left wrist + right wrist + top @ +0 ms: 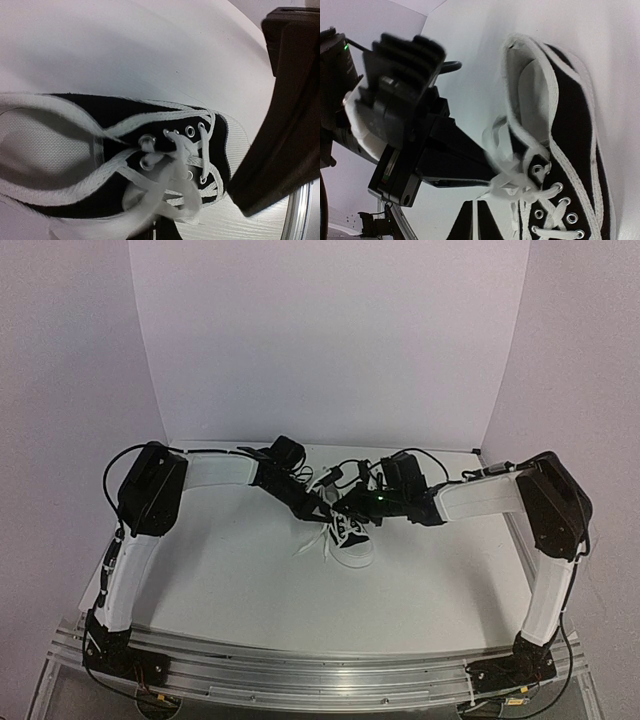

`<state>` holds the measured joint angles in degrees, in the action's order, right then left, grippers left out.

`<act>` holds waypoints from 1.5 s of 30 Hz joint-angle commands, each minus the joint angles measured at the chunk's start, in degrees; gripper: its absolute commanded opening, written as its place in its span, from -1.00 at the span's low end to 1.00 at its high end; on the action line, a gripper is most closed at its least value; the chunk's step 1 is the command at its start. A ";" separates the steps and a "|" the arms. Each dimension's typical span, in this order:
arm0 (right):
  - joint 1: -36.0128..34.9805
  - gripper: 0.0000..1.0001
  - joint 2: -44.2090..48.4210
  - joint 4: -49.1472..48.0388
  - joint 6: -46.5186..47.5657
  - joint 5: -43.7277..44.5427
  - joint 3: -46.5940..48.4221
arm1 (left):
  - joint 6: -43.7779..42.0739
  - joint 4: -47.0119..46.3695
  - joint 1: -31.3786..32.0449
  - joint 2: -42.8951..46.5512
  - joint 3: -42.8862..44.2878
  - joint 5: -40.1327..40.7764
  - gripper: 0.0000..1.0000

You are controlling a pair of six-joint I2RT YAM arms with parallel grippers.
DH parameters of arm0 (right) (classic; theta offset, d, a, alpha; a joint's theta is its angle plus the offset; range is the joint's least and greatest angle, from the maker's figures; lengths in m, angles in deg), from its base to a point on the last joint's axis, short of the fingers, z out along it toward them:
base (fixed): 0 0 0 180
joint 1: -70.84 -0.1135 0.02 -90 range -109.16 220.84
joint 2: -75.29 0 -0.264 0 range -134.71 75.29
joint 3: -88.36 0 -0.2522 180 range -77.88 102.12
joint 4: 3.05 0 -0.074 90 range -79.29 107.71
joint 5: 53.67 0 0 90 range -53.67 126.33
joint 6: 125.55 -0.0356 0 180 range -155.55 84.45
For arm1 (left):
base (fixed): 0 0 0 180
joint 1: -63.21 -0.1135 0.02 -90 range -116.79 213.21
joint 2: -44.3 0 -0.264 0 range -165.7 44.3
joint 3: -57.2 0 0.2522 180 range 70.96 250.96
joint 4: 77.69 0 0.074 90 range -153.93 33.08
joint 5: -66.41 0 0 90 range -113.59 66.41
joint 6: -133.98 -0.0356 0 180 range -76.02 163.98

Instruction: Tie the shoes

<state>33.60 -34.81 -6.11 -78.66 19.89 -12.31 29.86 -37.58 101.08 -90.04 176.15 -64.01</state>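
Observation:
The small black sneaker (352,538) with its white toe cap lies mid-table, toe toward me. It also shows in the left wrist view (100,107) and the right wrist view (570,125). Its white laces (515,182) are bunched in a blurred knot at the top eyelets (165,175). My left gripper (322,510) hangs beside the shoe's lacing, shut on a lace (159,229); its tip pinches the knot (491,179). My right gripper (356,512) sits just beside it, fingers slightly apart (479,204) with a narrow gap between them. Its black finger (280,115) crosses the opening side.
Loose lace ends (310,542) trail on the white table (230,570) left of the shoe. An aluminium rail (320,675) runs along the near edge. White backdrop walls (330,340) enclose the back and sides.

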 commanded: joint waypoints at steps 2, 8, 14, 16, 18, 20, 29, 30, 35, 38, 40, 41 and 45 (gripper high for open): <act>0.20 -0.41 0.22 -1.28 1.18 -6.19 4.33 | 1.03 -2.96 -0.31 0.12 0.29 0.31 -1.00; 3.33 -0.27 5.50 5.72 6.23 -5.13 5.64 | -0.97 -2.80 -0.33 0.72 -0.44 0.49 -1.00; 6.02 -0.60 5.27 15.74 7.38 -0.12 6.74 | -1.59 -1.73 -0.35 0.90 -0.56 0.45 -1.00; 6.07 -0.65 3.46 18.10 7.95 -0.07 7.94 | -1.24 -1.78 -0.34 1.09 -1.07 0.51 -1.00; 6.04 -0.69 1.00 19.07 8.44 -1.12 9.30 | -0.60 -2.03 -0.29 1.34 -1.50 0.73 -1.00; 6.03 -0.74 -1.03 20.14 9.12 -1.64 10.70 | -0.11 -2.31 -0.36 1.35 -1.76 1.11 -1.00; 5.21 -0.83 -8.24 20.90 10.52 -5.74 16.02 | 0.83 -2.64 -0.32 0.85 -1.59 1.46 -1.00; 5.06 -0.83 -8.56 20.88 10.64 -5.86 16.29 | 0.77 -2.57 -0.33 0.81 -1.64 1.48 -1.00; 4.27 -0.83 -10.02 20.85 11.56 -6.65 17.33 | 0.56 -2.57 -0.29 0.72 -1.55 1.56 -1.00; 3.89 -0.82 -10.33 20.86 12.65 -8.16 17.29 | 0.57 -2.59 -0.34 0.62 -1.41 1.52 -1.00; 3.61 -0.82 -10.38 20.98 13.18 -8.79 17.20 | 0.56 -2.61 -0.33 0.64 -1.37 1.53 -1.00; 3.60 -0.82 -10.30 21.04 13.28 -8.71 16.86 | 0.58 -2.63 -0.33 0.57 -1.35 1.56 -1.00; 3.57 -0.82 -9.66 21.49 13.68 -7.95 15.44 | 0.52 -2.22 -0.29 0.23 -0.68 1.61 -1.00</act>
<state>38.77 -43.84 14.24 -67.27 13.96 3.51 30.57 -38.78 100.70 -90.04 174.73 -63.89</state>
